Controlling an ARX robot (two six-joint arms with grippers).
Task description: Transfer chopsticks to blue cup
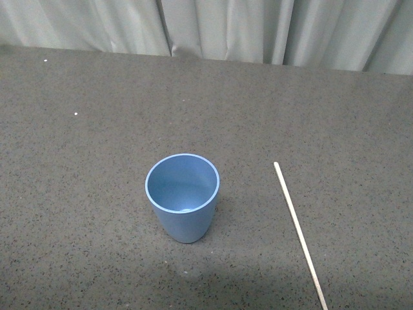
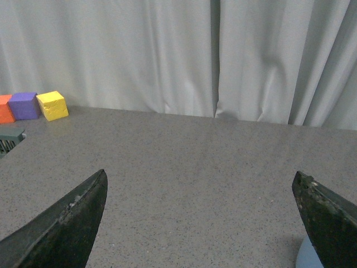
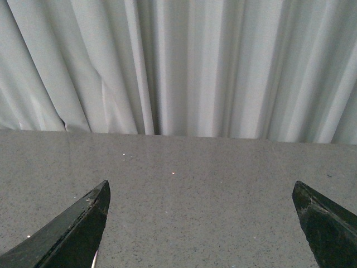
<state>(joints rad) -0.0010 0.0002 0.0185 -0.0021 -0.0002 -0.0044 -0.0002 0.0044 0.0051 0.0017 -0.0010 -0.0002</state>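
Blue and empty, the blue cup (image 1: 182, 194) is standing mouth-up on the table (image 1: 71, 258) toward its near edge, likely so you can drop straight in. The chopstick is lying flat, well apart from it, running to the near right corner. Your left gripper (image 2: 199, 176) and right gripper (image 3: 201, 184) are hanging spread wide, pinching nothing.

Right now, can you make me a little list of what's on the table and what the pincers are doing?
blue cup: standing upright, empty
chopstick: lying flat on the table, to the right of the blue cup, not touching it
left pincer: open, holding nothing
right pincer: open, holding nothing
behind the table: pale curtain
job so far: chopstick not yet in the blue cup
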